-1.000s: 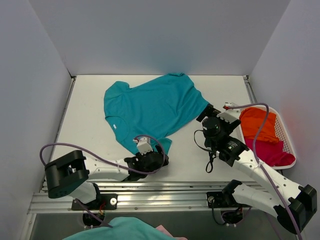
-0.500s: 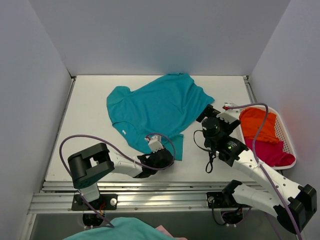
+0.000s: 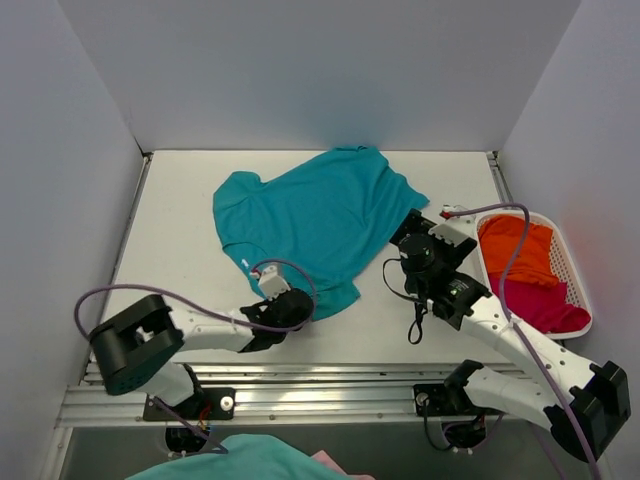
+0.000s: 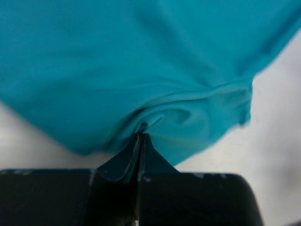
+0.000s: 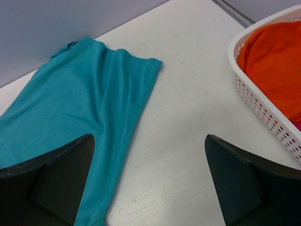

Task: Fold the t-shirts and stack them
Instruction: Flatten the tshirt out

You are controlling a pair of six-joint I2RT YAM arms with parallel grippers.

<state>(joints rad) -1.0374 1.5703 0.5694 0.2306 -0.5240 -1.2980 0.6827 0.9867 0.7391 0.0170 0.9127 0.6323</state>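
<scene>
The teal t-shirt (image 3: 310, 215) lies rumpled across the middle of the surface (image 3: 170, 250). Spreading it out before the first fold looks to be the step in hand: the left gripper (image 4: 140, 136) pinches its near shoulder and should next draw that part flat. The white basket (image 3: 578, 300) at the right edge holds the orange t-shirt (image 3: 515, 250) and magenta t-shirt (image 3: 545, 305), well clear, while the right gripper (image 5: 148, 136) hovers spread wide by the teal cloth's right edge, holding nothing.
</scene>
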